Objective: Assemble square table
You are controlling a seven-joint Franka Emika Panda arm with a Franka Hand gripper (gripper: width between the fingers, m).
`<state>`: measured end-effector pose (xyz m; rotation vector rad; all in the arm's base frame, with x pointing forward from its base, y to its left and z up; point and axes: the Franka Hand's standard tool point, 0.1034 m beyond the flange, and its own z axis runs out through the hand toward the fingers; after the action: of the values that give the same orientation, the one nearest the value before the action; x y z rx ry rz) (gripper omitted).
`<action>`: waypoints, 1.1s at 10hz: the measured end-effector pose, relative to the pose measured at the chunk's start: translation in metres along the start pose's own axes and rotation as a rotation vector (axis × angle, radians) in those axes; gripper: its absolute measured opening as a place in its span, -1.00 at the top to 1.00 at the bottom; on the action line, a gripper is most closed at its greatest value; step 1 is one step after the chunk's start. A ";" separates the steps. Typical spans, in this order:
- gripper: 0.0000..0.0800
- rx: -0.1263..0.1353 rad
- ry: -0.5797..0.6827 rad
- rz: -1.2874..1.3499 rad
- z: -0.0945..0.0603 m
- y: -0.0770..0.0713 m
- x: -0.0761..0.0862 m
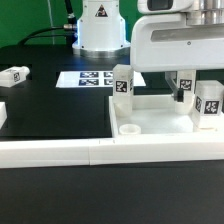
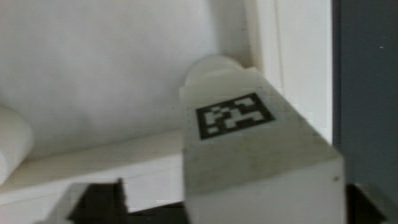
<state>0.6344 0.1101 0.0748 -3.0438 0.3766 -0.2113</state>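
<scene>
The white square tabletop [image 1: 155, 118] lies flat at the exterior view's right, with an open round socket [image 1: 129, 128] at its near corner. Two white tagged legs stand upright on it, one at the back [image 1: 122, 82] and one at the right [image 1: 210, 104]. My gripper [image 1: 183, 92] hangs over the tabletop's far right part, closing on a third white leg [image 2: 249, 150]. In the wrist view that leg's tag [image 2: 231, 114] faces the camera and the leg's tip points at the tabletop [image 2: 98, 70] by its edge. My gripper [image 2: 231, 205] has dark fingers [image 2: 89, 200] on both sides of the leg. A fourth leg [image 1: 14, 75] lies loose at the far left.
The marker board [image 1: 88, 79] lies behind the tabletop, in front of the robot base [image 1: 98, 30]. A long white border bar [image 1: 70, 152] runs along the front and another [image 1: 3, 115] sits at the left edge. A rounded white part [image 2: 11, 135] shows at the wrist view's edge.
</scene>
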 end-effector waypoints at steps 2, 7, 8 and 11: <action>0.28 0.001 -0.001 0.157 0.000 -0.001 0.000; 0.28 -0.006 -0.022 0.687 0.002 0.005 -0.002; 0.28 -0.004 -0.029 0.855 0.002 0.005 -0.003; 0.27 0.035 -0.049 1.307 0.003 0.004 -0.008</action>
<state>0.6261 0.1087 0.0704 -2.1196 2.0753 -0.0406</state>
